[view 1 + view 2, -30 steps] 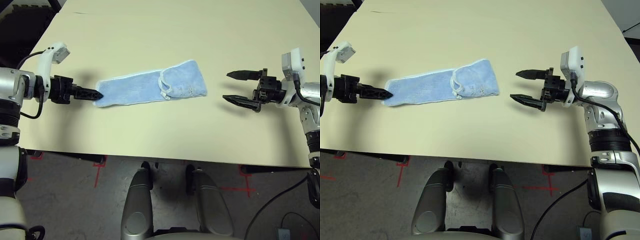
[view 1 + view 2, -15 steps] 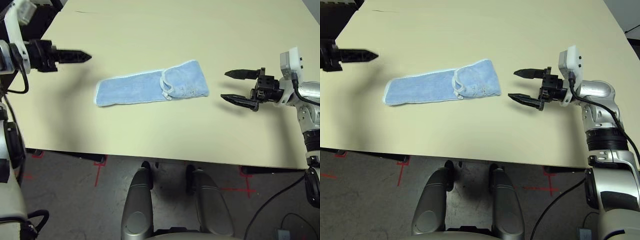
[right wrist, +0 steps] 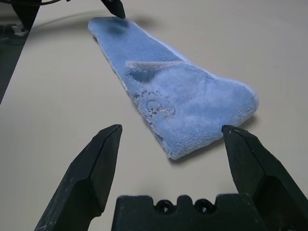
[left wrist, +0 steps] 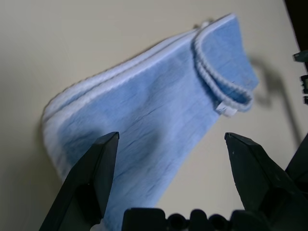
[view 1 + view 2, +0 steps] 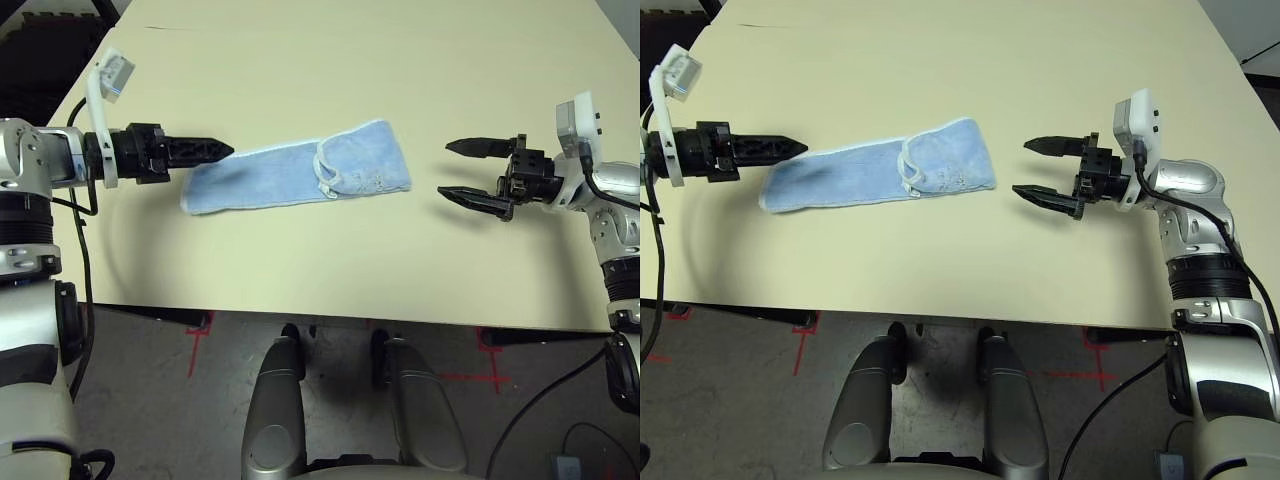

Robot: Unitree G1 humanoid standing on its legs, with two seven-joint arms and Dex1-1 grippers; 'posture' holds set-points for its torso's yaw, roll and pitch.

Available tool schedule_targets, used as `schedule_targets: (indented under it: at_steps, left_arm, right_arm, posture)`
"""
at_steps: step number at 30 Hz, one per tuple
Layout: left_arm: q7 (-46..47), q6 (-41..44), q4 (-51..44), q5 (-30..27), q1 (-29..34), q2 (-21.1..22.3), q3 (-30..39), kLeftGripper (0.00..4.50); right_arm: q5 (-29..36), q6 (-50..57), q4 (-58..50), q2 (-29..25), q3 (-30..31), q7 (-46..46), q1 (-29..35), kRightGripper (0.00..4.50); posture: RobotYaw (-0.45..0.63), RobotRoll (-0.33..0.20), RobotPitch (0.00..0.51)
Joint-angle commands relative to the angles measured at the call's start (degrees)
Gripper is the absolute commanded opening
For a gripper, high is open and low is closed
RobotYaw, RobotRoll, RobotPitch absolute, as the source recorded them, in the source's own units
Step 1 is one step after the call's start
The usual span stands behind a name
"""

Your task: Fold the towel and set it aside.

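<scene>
The light blue towel (image 5: 300,168) lies on the beige table (image 5: 320,260) as a long narrow strip, with its right end doubled over and white edging showing at the flap. My left gripper (image 5: 224,151) hovers at the strip's left end, pointing right. In the left wrist view its fingers (image 4: 91,178) stand wide apart above the towel (image 4: 159,96), holding nothing. To the right of the towel, a short gap away, my right gripper (image 5: 444,170) is open and facing the folded end (image 3: 192,103). Faint embroidery (image 3: 156,106) shows near that end.
The table's front edge (image 5: 330,322) runs just below both arms, with grey floor and red tape marks (image 5: 196,330) beyond it. Bare tabletop stretches behind the towel and in front of it. A black cable (image 5: 85,250) hangs from the left arm.
My left gripper left the towel's left end, swung up and away to the far left, then came back over that end. The right gripper stayed open and hardly moved.
</scene>
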Motion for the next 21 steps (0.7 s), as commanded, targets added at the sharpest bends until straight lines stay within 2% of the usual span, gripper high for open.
schedule_targets:
  at_steps: [1,10,21]
  left_arm:
    - [0.83,-0.1,2.62,0.34,0.16,-0.71,-1.23,4.46]
    - [1.52,-3.6,11.37,2.99,-2.31,-3.29,-4.22,4.46]
    - [10.23,-24.65,29.02,11.42,-9.23,-7.81,-3.1,4.46]
  right_arm:
    - [0.06,0.25,-1.3,-0.65,-0.03,-0.12,1.28,4.5]
    - [0.05,0.33,-1.78,-0.88,0.01,-0.52,1.57,4.5]
    - [0.21,1.02,-2.98,-1.27,-0.19,-0.91,2.29,4.5]
  posture:
    - [0.01,0.0,0.307]
    - [-0.01,0.0,0.307]
    - [-0.01,0.0,0.31]
